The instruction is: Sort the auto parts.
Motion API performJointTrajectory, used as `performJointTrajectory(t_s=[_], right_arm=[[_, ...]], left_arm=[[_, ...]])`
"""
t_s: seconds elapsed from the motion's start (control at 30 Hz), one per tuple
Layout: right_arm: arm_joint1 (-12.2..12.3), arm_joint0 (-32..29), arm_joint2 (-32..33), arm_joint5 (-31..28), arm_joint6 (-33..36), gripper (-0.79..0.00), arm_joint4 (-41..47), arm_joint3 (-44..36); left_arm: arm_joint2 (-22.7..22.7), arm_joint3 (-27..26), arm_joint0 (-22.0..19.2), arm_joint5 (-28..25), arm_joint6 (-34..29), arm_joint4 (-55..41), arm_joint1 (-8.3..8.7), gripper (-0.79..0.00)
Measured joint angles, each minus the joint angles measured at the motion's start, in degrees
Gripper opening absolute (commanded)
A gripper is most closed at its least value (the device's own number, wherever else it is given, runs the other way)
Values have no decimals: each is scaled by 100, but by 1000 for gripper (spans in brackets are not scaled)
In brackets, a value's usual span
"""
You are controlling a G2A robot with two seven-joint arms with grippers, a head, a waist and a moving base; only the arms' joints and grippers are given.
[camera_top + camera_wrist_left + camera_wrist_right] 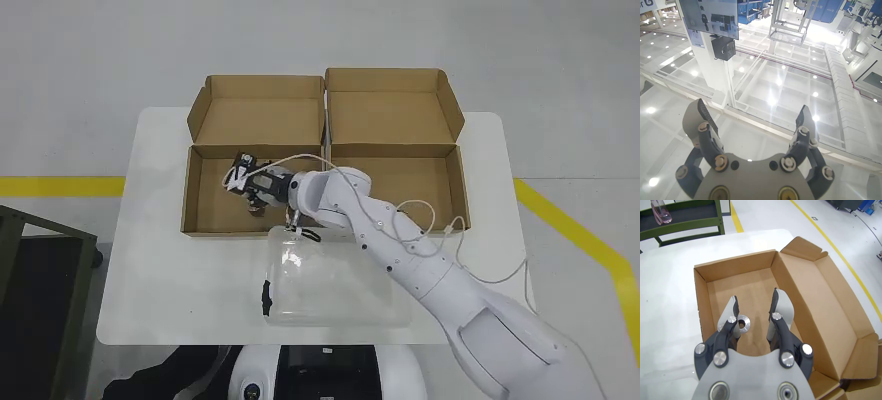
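Over the left box (738, 264), the right gripper (755, 295) hangs with fingers released above the ring (747, 323) lying on the box floor, so the drop appears complete; next, lift clear and fetch another part.

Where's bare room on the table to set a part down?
Free: right box floor, bare beyond the arm; table strip left of the left box; table corner left of the tray. Crowded: left box, where the open right gripper hangs over the ring; the arm crosses the tray.
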Motion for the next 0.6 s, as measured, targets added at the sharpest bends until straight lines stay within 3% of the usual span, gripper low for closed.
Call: performJointTrajectory(t_s=[0.17,0.37,0.6], right_arm=[[247,-472,623,66,161,-397,-146,-793],[545,-1298,1484,20,354,0,-220,-1938],[843,-2278,2484,-169,631,0,-532,-3199]], left_arm=[[0,0,0,0,0,0,0,0],[0,0,0,0,0,0,0,0],[0,0,0,0,0,0,0,0]])
